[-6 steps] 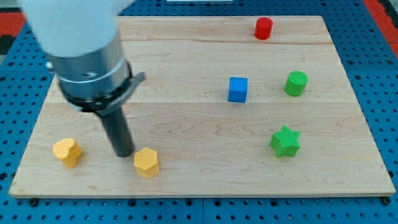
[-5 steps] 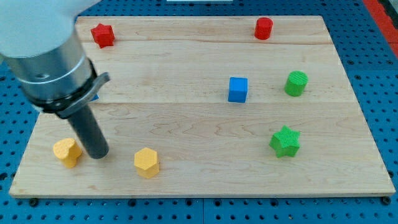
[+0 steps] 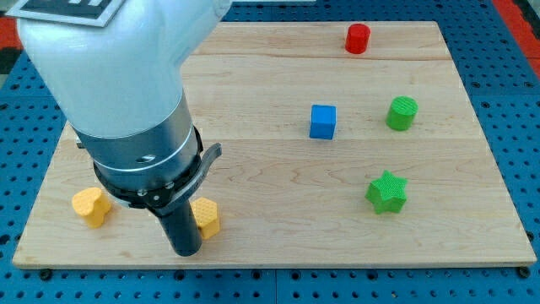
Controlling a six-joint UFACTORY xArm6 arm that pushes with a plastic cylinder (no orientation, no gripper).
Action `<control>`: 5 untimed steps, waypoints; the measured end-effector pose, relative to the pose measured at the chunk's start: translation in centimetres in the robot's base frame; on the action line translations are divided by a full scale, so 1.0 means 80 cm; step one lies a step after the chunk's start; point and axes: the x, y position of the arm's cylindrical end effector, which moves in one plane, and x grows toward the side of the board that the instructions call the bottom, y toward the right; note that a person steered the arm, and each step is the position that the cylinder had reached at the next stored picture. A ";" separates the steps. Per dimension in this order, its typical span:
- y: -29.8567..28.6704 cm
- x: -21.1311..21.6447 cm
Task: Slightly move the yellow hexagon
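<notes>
**Tip against the yellow hexagon near the board's front edge**

Rod and arm fill the left half of the view, hiding much of the wooden board [image 3: 278, 169] there. My tip [image 3: 186, 252] sits close to the near edge, just left of the yellow hexagon [image 3: 207, 217] and touching or almost touching it; the rod covers the hexagon's left side, so contact cannot be confirmed. There is no pincer on this arm, only the rod, so nothing is apart or clamped.

The hexagon lies near the front edge, left of centre, with only a thin strip of board between it and that edge. To its right the wood runs open as far as the green star [image 3: 386, 192]. A second yellow block [image 3: 91, 206], of unclear shape, rests further left, near the left edge.

Far from the tip, the blue cube [image 3: 322, 122] and green cylinder [image 3: 402, 113] sit at mid-depth on the right, and the red cylinder [image 3: 358, 38] stands by the far edge.
</notes>
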 end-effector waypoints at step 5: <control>-0.011 0.000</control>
